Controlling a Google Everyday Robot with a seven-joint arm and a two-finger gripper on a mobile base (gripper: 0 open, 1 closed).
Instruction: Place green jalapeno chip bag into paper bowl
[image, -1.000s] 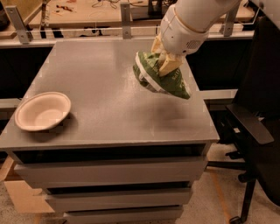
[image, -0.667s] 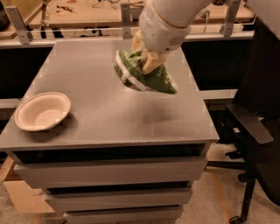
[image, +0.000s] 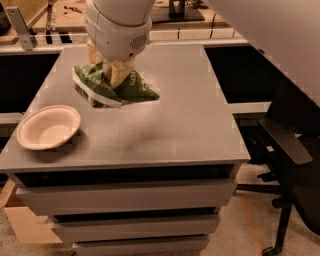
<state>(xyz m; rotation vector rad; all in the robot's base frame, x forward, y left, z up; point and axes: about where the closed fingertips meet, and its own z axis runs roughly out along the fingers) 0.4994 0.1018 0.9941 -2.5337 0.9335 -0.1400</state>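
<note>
My gripper (image: 115, 75) hangs from the white arm over the middle left of the grey table and is shut on the green jalapeno chip bag (image: 130, 90). The crinkled green bag with white edges is held above the tabletop, its lower end drooping to the right. The paper bowl (image: 48, 126), off-white and empty, sits at the front left corner of the table, to the lower left of the bag and apart from it.
The grey table (image: 180, 125) tops a drawer cabinet. A black office chair (image: 290, 150) stands to the right. A cluttered workbench (image: 190, 15) runs behind the table. A cardboard box (image: 20, 225) sits on the floor at lower left.
My gripper has carried the chip bag leftward across the table, from the right side toward the paper bowl. The bowl has not moved.
</note>
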